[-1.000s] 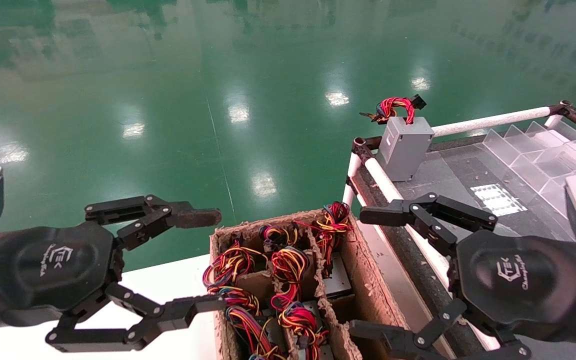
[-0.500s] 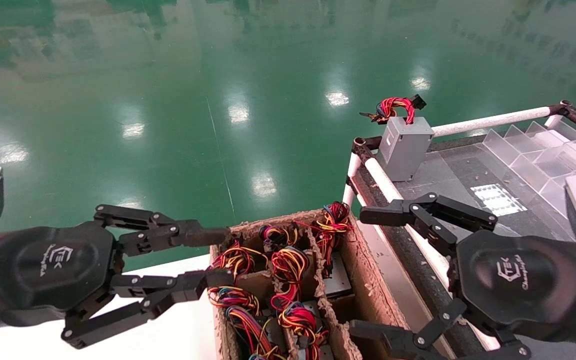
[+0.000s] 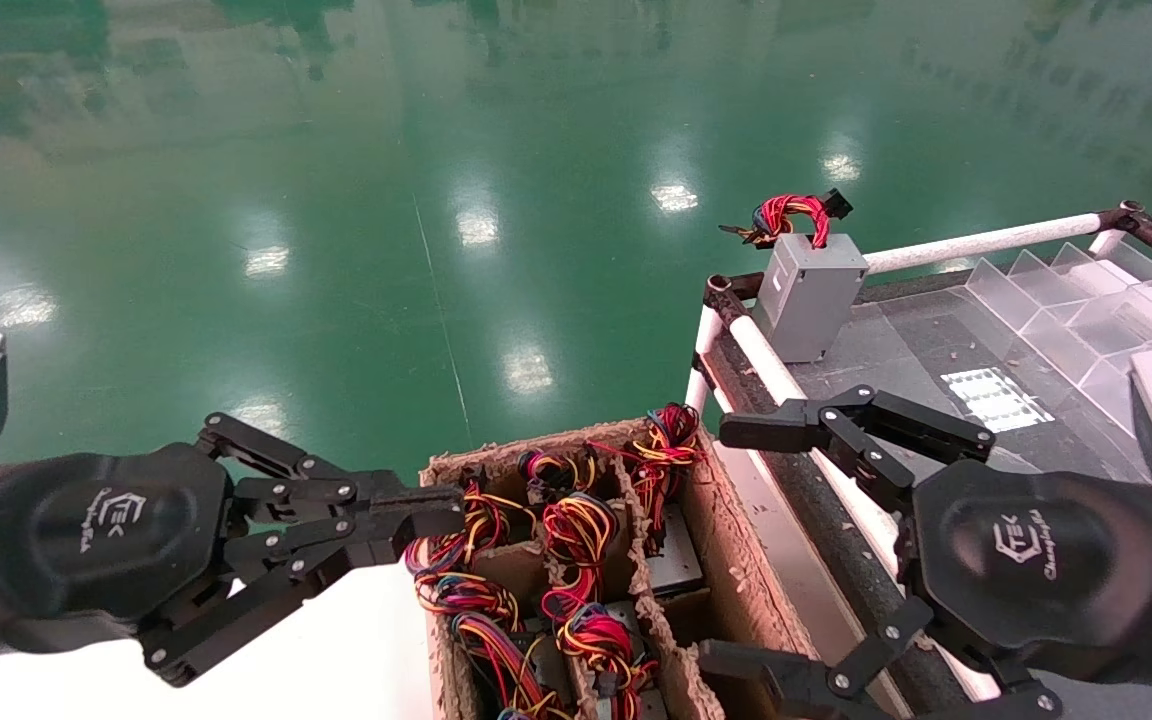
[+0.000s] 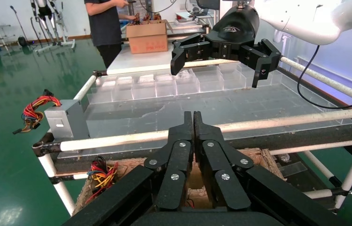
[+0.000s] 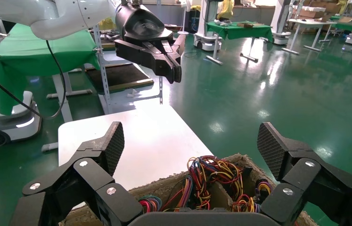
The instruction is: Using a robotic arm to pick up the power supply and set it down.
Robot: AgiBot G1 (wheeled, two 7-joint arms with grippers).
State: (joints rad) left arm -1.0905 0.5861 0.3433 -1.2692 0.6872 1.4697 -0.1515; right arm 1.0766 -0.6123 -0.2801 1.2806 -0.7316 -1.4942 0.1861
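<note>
Left gripper point(image 3: 436, 510), fingers together and empty at the cardboard box point(image 3: 736, 560)'s nine o'clock rim, may snag wire bundles point(image 3: 576, 530); right gripper point(image 3: 736, 545) splayed; power supply point(image 3: 811, 295) upright at one o'clock

You cannot see the whole cardboard box point(image 3: 736, 570): its near end runs off the lower edge of the head view, and the bundled wires point(image 3: 576, 530) cover most of the grey units in its compartments. The right gripper point(image 3: 736, 545) loses its near finger at that same edge. The left gripper point(image 3: 436, 515) has its fingers pressed together at the box's far left corner; no wire is caught between them. Both arms are cut off at the sides.
</note>
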